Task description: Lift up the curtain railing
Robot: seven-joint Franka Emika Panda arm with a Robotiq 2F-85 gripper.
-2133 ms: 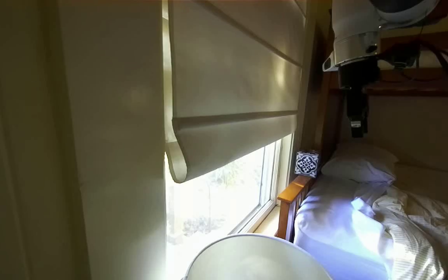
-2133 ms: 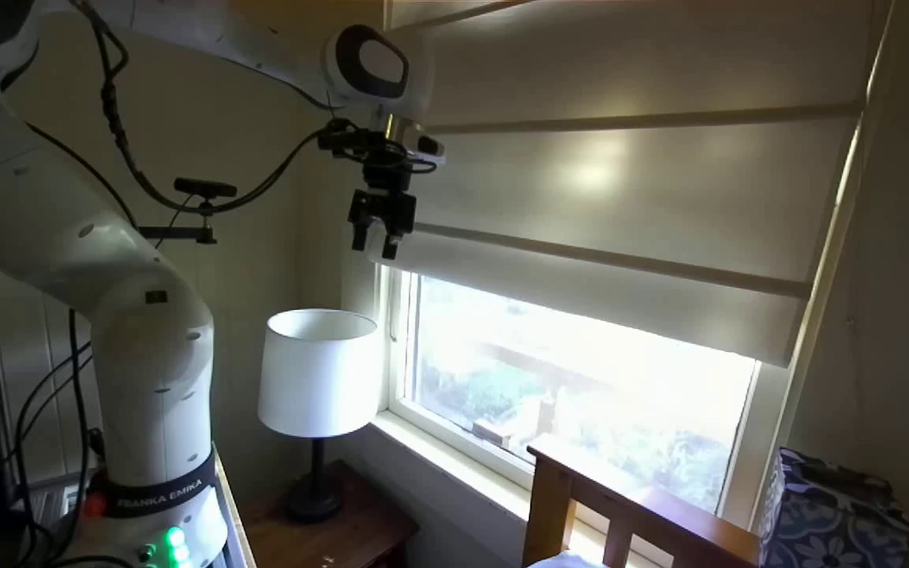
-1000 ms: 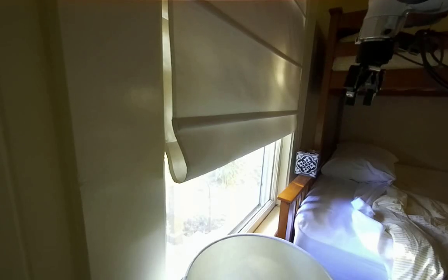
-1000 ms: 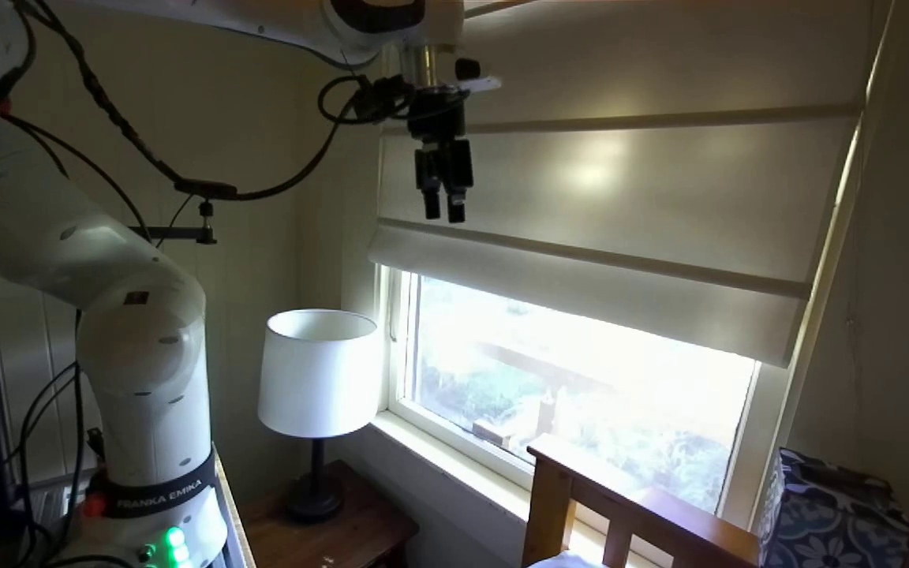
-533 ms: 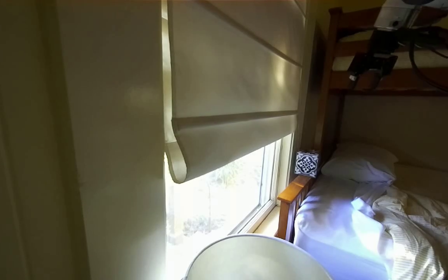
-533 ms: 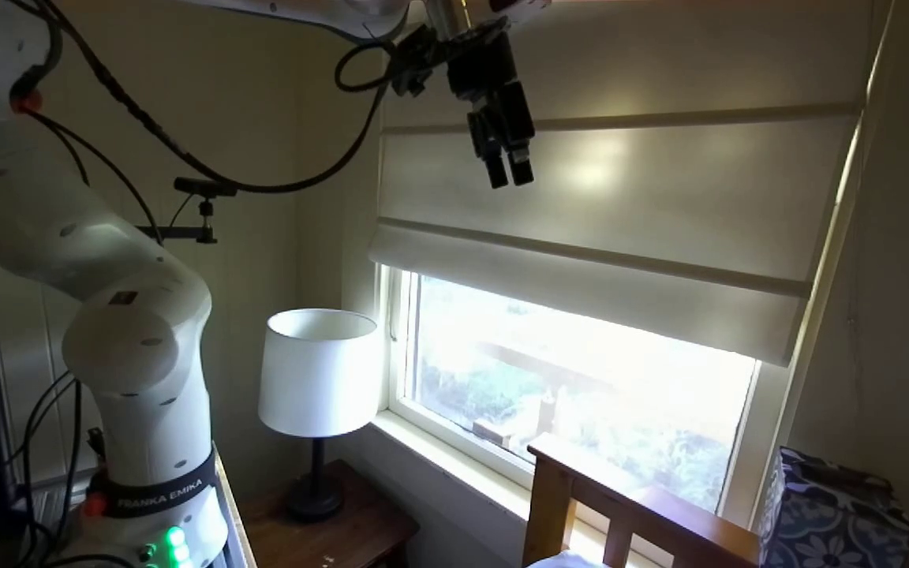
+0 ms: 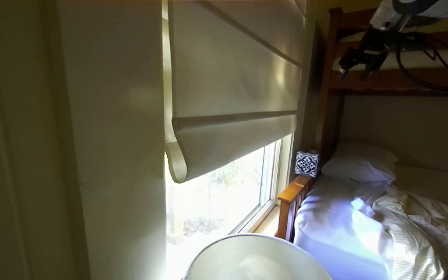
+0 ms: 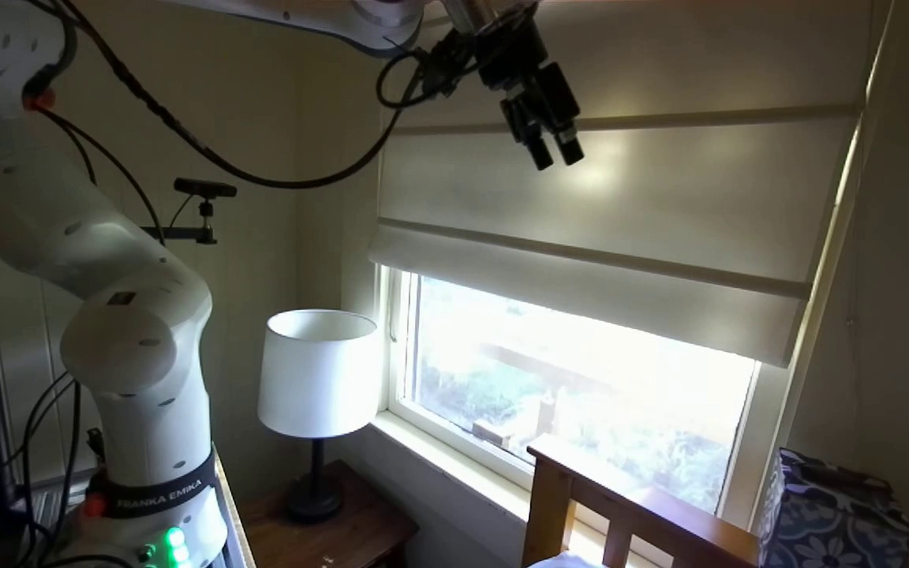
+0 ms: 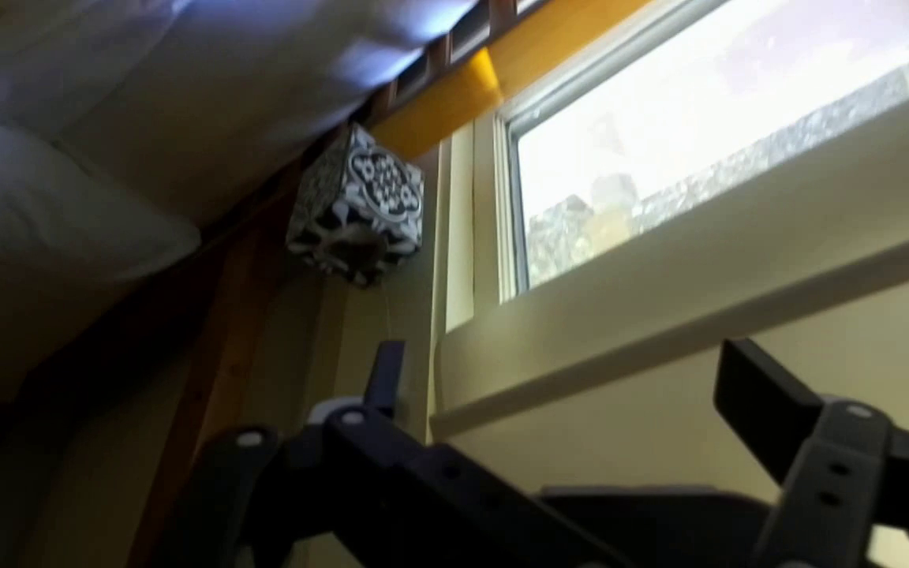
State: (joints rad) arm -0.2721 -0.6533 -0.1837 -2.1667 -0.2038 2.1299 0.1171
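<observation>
I'm judging this the approach, pincer (image 8: 559, 162) spread, seemingly clear of the Roman blind (image 8: 652, 185), next needing to reach its hem (image 8: 581, 304).

The arm (image 8: 95, 237) reaches out high, its gripper (image 8: 557, 159) angled obliquely downward, the fingers (image 9: 766, 402) standing wide apart.

I see daylight glaring through the window (image 8: 581, 379), the greenery (image 8: 466, 390) outside washed pale. Near it, a white-shaded lamp (image 8: 319, 402) stands on a wooden side table (image 8: 372, 513) before a dim wall (image 8: 265, 256). I also make out a wooden bunk bed (image 7: 387, 80), its rumpled bedding (image 7: 406, 233) sunlit in patches.
</observation>
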